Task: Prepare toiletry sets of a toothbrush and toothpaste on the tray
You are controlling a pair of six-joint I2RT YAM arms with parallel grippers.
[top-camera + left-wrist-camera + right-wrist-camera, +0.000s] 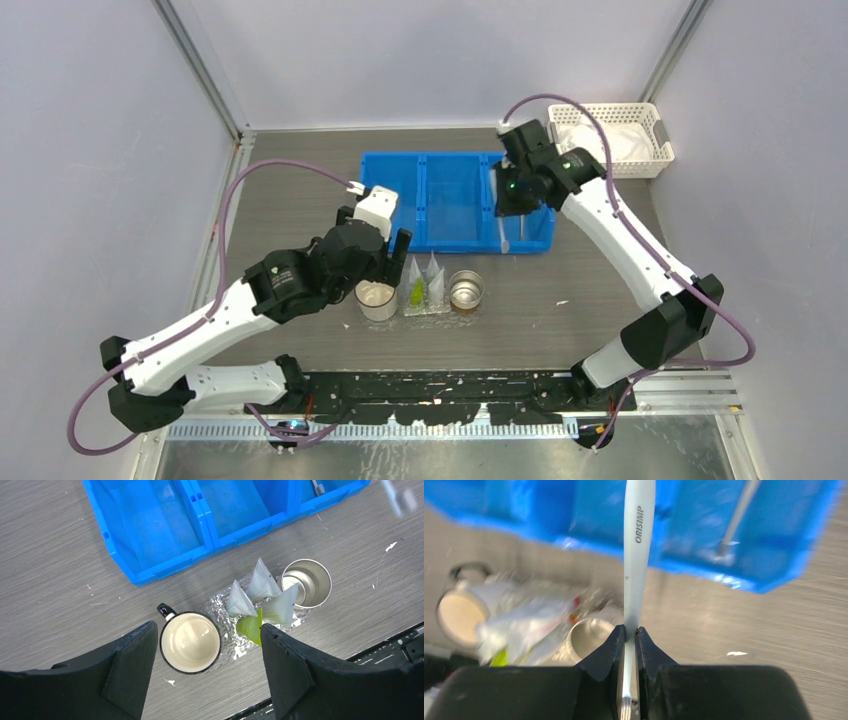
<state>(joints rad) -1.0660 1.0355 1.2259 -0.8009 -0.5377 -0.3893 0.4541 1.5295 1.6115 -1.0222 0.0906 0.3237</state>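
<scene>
The clear tray [441, 309] [234, 646] lies on the table between a mug and a metal cup. Four toothpaste tubes stand upright in it, one with green contents. My right gripper [505, 207] [630, 630] is shut on a white toothbrush [639, 540] [503, 237], which hangs over the blue bin's front right corner, neck between the jaws. My left gripper [391, 250] [207, 627] hovers open above the mug and tray, holding nothing.
A cream mug [376, 299] [190, 642] stands left of the tray and a metal cup [466, 290] [308, 583] right of it. Behind them sits the blue three-compartment bin [450, 237] [165, 535], with another toothbrush [736, 520] inside. A white lattice basket [652, 128] is at the far right.
</scene>
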